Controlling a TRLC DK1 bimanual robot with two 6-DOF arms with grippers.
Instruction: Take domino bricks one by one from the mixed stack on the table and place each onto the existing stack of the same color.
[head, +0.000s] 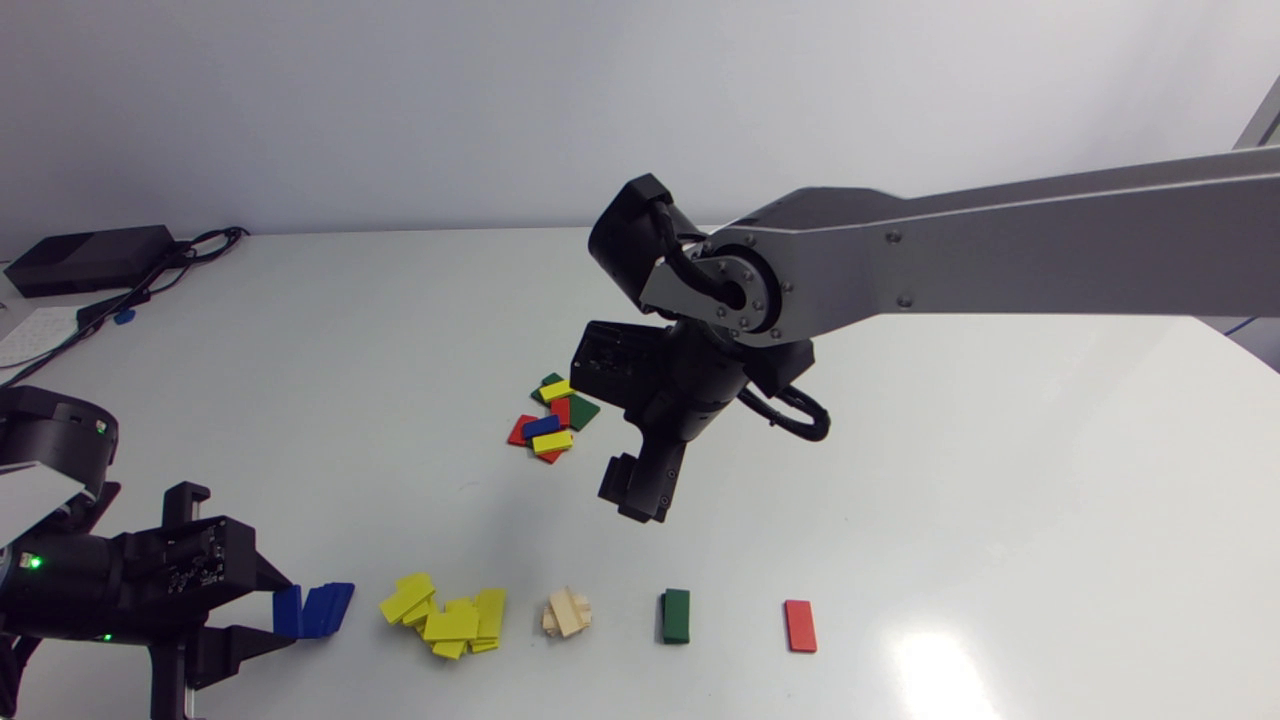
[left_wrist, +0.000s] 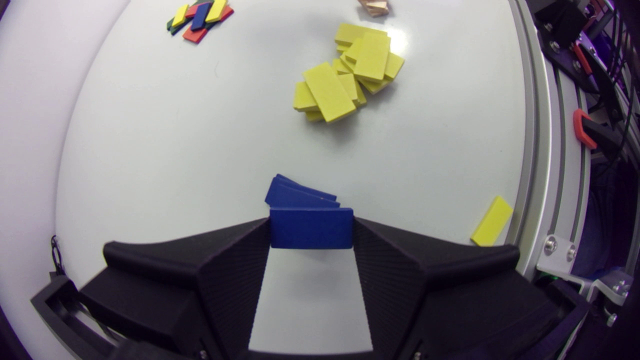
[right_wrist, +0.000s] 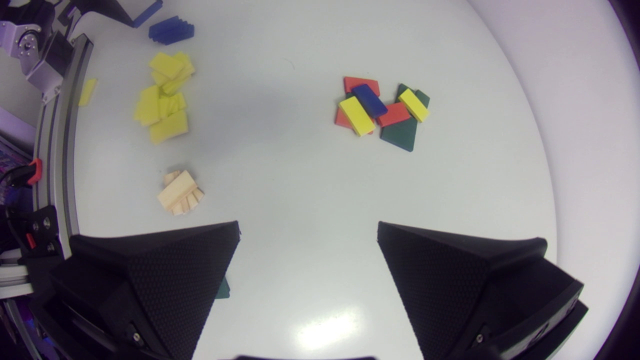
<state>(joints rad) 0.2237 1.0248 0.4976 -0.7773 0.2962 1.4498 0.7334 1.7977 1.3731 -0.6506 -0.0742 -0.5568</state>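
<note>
My left gripper (head: 272, 612) sits at the table's near left corner, shut on a blue brick (left_wrist: 311, 228) that lies nearly flat between its fingertips. Just ahead of it lies the fanned blue stack (left_wrist: 299, 194) (head: 328, 608). The mixed pile (head: 552, 418) of yellow, red, blue and green bricks lies mid-table. My right gripper (head: 637, 495) hangs open and empty above the table, just right of and nearer than that pile (right_wrist: 382, 110), which lies ahead of its fingers.
Along the front stand a sprawling yellow pile (head: 450, 618), a wood-coloured stack (head: 567, 613), a green stack (head: 676, 615) and a red brick (head: 800, 626). A stray yellow brick (left_wrist: 492, 221) lies by the table's edge beside my left gripper.
</note>
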